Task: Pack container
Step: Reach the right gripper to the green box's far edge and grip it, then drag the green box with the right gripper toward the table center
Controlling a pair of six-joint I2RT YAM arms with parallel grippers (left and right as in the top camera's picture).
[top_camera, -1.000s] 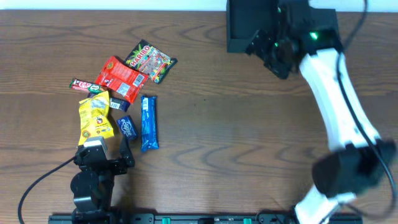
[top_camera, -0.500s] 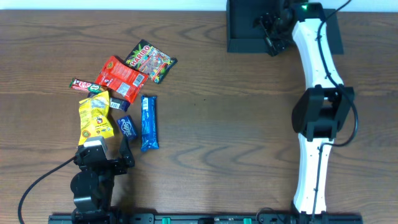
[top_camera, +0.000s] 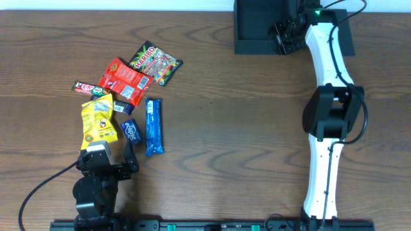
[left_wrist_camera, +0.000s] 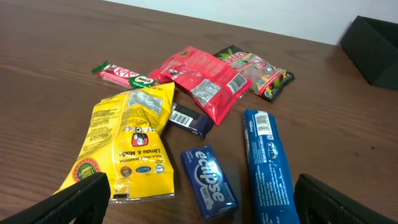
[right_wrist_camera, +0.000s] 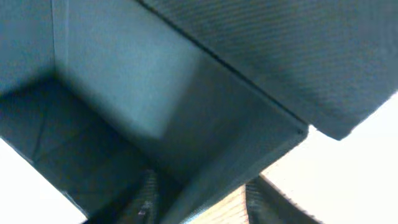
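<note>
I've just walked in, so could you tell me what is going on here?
The right gripper straddles a wall of the dark teal-black matte square container; whether it grips is unclear. The left gripper hangs open beside the colourful snack packets, all lying on the wooden table.
</note>
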